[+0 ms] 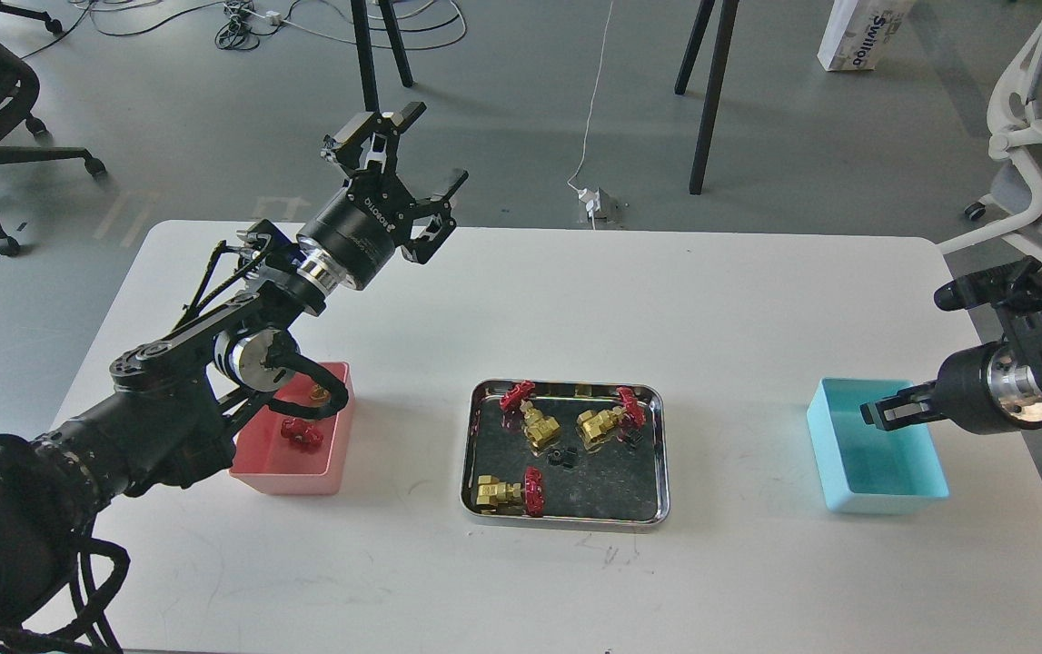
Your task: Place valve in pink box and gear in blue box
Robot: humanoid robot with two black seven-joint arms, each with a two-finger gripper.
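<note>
Three brass valves with red handwheels lie in a steel tray: one at the back left, one at the back right, one at the front left. Tiny black gears lie between them. A fourth valve lies in the pink box on the left. My left gripper is open and empty, raised high behind the pink box. My right gripper hovers over the blue box, fingers together; I cannot see whether a gear is between them.
The white table ends close behind the boxes and at the front. Chairs, stand legs and cables are on the floor behind it. My left arm's cable loops over the pink box's back rim.
</note>
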